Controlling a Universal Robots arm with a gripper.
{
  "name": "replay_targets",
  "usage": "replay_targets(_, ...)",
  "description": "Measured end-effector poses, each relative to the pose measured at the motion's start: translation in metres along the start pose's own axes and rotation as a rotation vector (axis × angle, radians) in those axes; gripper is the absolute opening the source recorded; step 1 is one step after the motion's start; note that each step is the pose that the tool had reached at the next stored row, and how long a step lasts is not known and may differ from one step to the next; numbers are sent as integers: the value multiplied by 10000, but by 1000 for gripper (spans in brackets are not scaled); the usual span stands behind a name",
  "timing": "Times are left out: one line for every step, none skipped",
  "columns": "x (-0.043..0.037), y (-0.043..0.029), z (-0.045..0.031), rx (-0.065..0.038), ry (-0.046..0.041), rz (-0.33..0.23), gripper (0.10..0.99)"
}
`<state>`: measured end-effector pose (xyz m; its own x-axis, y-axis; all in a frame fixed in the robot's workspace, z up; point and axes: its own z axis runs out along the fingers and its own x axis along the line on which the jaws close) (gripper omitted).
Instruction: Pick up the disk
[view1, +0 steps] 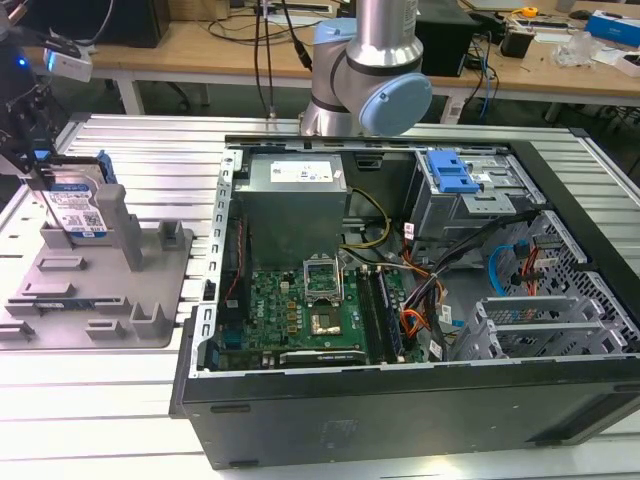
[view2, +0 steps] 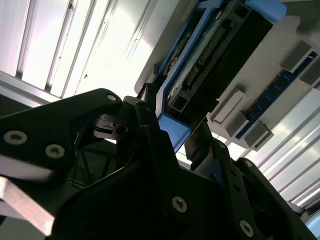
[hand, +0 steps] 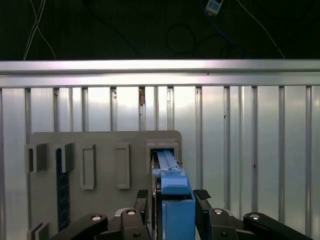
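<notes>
The disk (view1: 76, 207) stands on edge at the far end of the grey fixture (view1: 100, 285), at the exterior view's left, its white-and-blue label facing the camera. My gripper (view1: 38, 170) comes down on its top edge. In the first wrist view the disk's blue rail (hand: 172, 197) sits between the two black fingers (hand: 143, 197), which press against it on both sides. The second wrist view shows the disk's (view2: 215, 55) dark connector edge and blue rail running away from the gripper (view2: 177, 135), which is shut on it. The disk's lower end still sits in the fixture's slot (hand: 162, 147).
An open computer case (view1: 560, 400) fills the middle and the exterior view's right, with a motherboard (view1: 310, 305) and a blue-latched drive cage (view1: 450, 175). The arm's base (view1: 365, 75) stands behind it. The fixture carries upright posts (view1: 125, 225) beside the disk, on a ribbed aluminium table (view1: 90, 400).
</notes>
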<state>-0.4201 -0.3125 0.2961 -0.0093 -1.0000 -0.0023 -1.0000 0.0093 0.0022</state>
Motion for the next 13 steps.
replay_targets(0,0,2,-2,1,0,482)
replay_targets(0,0,3,-2,0,0,482)
replay_targets(0,0,4,-3,1,0,467)
replay_targets(0,0,5,-6,0,0,467)
replay_targets(0,0,7,-12,0,0,396)
replay_targets(0,0,8,-17,1,0,396)
replay_targets(0,0,9,-19,2,0,396)
replay_targets(0,0,9,-21,-1,0,396)
replay_targets(0,0,11,-24,1,0,380)
replay_targets(0,0,12,-24,1,0,369)
replay_targets(0,0,12,-26,1,0,369)
replay_targets(0,0,13,-26,3,0,369)
replay_targets(0,0,13,-26,3,0,369)
